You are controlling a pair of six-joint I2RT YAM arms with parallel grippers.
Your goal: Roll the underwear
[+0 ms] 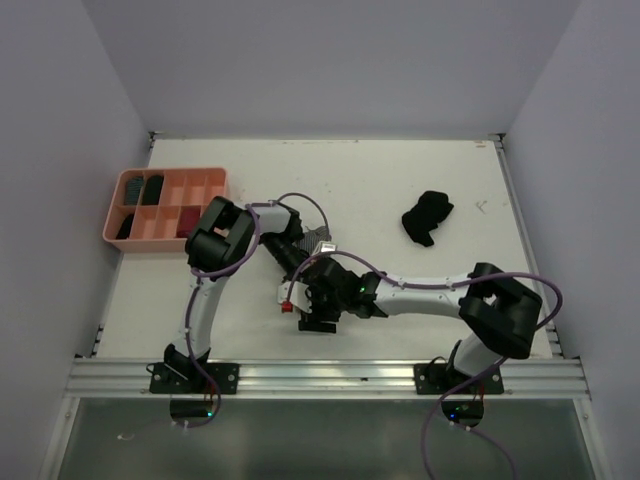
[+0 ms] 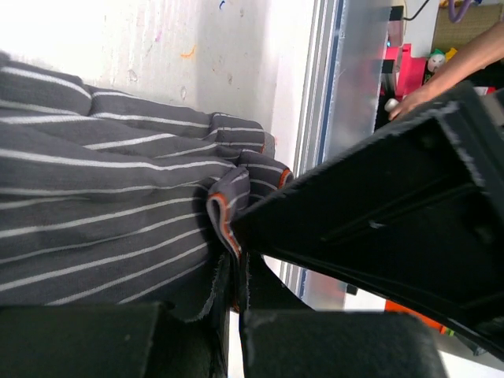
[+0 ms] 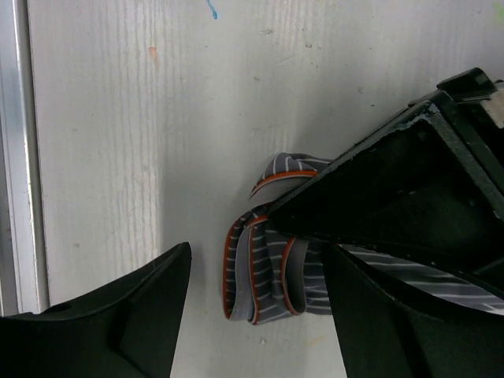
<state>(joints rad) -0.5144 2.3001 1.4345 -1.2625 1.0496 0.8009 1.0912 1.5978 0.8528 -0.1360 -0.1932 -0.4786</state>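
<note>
The grey-and-white striped underwear (image 1: 322, 243) lies mid-table between both arms. In the left wrist view its striped cloth (image 2: 102, 205) fills the left half, and my left gripper (image 2: 236, 291) is shut on its orange-edged hem. The right wrist view shows the garment's end curled into a loose roll (image 3: 264, 276) on the table, with my right gripper (image 3: 256, 264) open and one finger on each side of it, not touching. The left gripper's black body (image 3: 394, 189) covers the rest of the roll. The black underwear (image 1: 427, 217) lies crumpled at the back right, apart from both grippers.
A salmon-pink compartment tray (image 1: 215, 172) stands at the back left with dark rolled items in some cells. An aluminium rail (image 1: 320, 375) runs along the near table edge, close to the grippers. White walls enclose the table.
</note>
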